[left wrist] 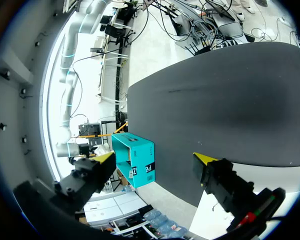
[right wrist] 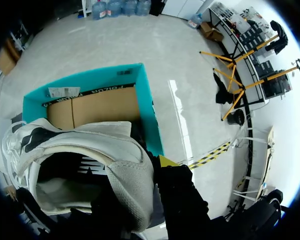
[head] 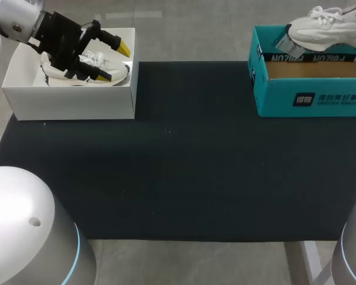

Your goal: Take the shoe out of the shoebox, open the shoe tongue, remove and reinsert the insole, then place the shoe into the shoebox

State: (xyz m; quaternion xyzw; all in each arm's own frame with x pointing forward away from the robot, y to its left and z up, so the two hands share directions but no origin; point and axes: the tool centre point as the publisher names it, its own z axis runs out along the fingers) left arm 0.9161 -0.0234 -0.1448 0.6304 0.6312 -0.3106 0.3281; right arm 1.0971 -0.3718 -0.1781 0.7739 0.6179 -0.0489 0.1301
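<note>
Over the white box (head: pixel 71 104) at the far left, my left gripper (head: pixel 113 60) hung with its fingers spread apart, and a second sneaker (head: pixel 90 59) lay in the box just beneath them. At the far right, my right gripper (right wrist: pixel 146 172) was clamped on the heel collar of the shoe (head: pixel 326 27), holding it above the far rim of the teal shoebox (head: pixel 311 98). Between the two boxes stretched the black mat (head: pixel 178 166).
</note>
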